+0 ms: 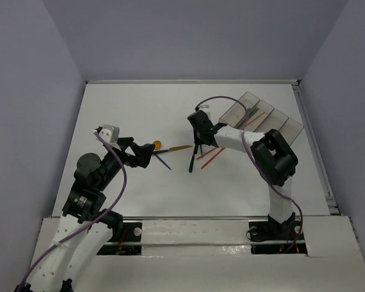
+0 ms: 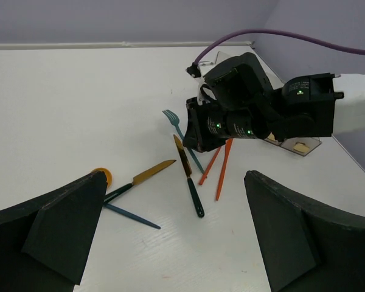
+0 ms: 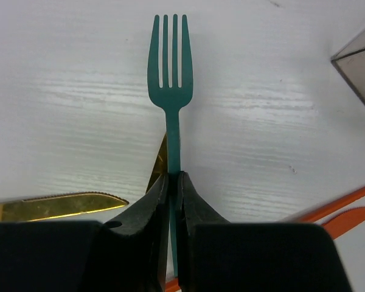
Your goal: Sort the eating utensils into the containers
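- while the left gripper point(image 1: 147, 153) hangs wide open, loose utensils point(image 2: 153, 172) lie unsorted beneath it.
- right gripper point(image 3: 172, 182) pinches the teal fork point(image 3: 170, 61) by its handle, short of the bins point(image 1: 274, 121).
- bins hold only a few pieces; most work remains.

Your left arm reaches toward 2 o'clock, the left gripper point(image 1: 148, 154) spread wide. Your right arm folds over toward 10 o'clock, wrist low, with the right gripper point(image 3: 172, 179) pinching the teal fork point(image 3: 170, 73) by its handle.
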Motion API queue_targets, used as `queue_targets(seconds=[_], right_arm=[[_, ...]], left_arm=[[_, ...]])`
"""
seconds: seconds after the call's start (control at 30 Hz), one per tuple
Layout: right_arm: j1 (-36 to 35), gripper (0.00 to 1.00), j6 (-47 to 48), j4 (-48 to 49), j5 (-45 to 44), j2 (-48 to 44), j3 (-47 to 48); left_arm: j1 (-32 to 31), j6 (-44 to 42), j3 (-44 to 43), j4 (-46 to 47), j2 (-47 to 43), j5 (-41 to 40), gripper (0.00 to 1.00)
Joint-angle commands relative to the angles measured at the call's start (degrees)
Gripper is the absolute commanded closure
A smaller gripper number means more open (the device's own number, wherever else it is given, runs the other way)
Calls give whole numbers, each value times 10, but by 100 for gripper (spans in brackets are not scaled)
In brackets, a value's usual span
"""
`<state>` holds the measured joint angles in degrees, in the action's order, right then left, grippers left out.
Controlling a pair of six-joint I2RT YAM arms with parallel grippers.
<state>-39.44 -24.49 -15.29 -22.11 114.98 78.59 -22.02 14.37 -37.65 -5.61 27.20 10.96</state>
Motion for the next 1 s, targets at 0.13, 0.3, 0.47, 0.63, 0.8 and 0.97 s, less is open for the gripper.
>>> queue_targets(seconds=[0.13,0.3,0.47,0.63,0.8,0.97], right_arm=[[14,100,-62,126,-86,-78,5],[51,100,-70,172,-87,-138,-25],[120,100,-105,182,-56,-166,-50],[204,100,-151,195,5,-162,-61],[242,100,-158,168,6,-118,-8],[265,100,-165,165,23,-83,18]], left_arm=[[3,-6,-23,25,-2,13,1],[3,-6,-23,26,-6,17,1],[3,-6,-23,26,-9,17,1],[3,-5,-23,26,-9,19,1],[3,-5,-23,26,-9,19,1],[3,-5,-22,26,-7,18,1]])
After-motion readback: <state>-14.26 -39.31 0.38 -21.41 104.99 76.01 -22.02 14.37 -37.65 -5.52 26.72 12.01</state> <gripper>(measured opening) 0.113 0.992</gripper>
